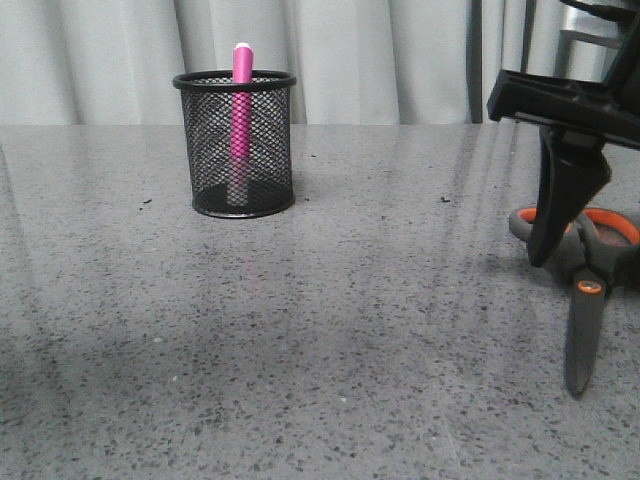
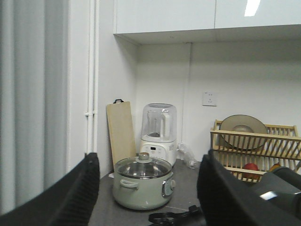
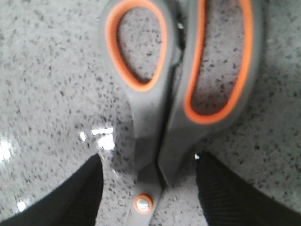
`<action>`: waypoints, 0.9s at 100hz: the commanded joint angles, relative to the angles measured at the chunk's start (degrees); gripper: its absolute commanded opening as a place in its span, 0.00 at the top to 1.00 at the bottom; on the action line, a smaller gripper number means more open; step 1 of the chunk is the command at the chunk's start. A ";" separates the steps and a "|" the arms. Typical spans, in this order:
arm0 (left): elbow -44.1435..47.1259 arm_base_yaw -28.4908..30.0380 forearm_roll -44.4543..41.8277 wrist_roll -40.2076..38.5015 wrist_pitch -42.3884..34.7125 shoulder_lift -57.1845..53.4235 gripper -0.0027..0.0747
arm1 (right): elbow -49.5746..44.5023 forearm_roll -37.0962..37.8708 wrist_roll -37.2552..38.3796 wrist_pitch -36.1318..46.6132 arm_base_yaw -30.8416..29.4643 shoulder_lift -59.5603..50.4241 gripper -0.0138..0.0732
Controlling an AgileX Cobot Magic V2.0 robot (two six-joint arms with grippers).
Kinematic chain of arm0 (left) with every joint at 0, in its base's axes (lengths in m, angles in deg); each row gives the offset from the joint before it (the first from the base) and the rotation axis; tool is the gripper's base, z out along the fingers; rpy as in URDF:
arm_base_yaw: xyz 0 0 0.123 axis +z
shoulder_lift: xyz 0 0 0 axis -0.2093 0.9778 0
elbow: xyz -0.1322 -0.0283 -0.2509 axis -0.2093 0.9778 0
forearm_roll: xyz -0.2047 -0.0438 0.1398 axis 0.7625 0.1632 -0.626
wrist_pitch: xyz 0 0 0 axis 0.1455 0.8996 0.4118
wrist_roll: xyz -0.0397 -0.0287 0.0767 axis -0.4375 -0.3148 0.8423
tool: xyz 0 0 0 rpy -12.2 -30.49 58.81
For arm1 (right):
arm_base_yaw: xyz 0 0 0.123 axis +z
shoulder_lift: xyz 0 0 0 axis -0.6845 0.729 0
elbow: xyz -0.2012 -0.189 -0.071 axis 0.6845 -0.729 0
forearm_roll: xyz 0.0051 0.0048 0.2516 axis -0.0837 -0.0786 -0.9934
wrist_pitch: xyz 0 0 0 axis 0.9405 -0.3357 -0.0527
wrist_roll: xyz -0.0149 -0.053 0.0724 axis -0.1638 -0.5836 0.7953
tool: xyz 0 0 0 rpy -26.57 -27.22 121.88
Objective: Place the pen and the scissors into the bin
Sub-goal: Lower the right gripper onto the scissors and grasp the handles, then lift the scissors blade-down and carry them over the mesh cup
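Observation:
The pink pen (image 1: 241, 120) stands upright inside the black mesh bin (image 1: 236, 143) at the back left of the table. The scissors (image 1: 583, 290) lie flat at the right, handles far, blades toward me. My right gripper (image 1: 560, 235) hangs just over the handles, open. In the right wrist view its fingers (image 3: 75, 195) stand on either side of the scissors (image 3: 155, 117), near the orange pivot, apart from them. My left gripper (image 2: 148, 188) is open and empty, raised and facing a kitchen counter; it does not show in the front view.
The grey speckled tabletop (image 1: 350, 350) spreads across the front view, with a pale curtain behind. The left wrist view shows a green pot (image 2: 142, 183), a blender (image 2: 159, 132), a cutting board and a dish rack (image 2: 256, 146).

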 commanded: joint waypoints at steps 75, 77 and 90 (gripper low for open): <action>-1.69 -2.23 0.21 -3.34 5.56 -0.60 0.44 | 1.65 14.18 3.16 -13.86 1.46 15.43 0.49; -1.69 -2.23 0.21 -3.34 5.56 -0.60 0.44 | 1.78 14.67 3.16 -13.86 1.46 15.43 0.50; -1.69 -2.23 0.21 -3.34 5.70 -0.60 0.44 | 2.26 16.53 3.16 -13.86 1.46 15.43 0.61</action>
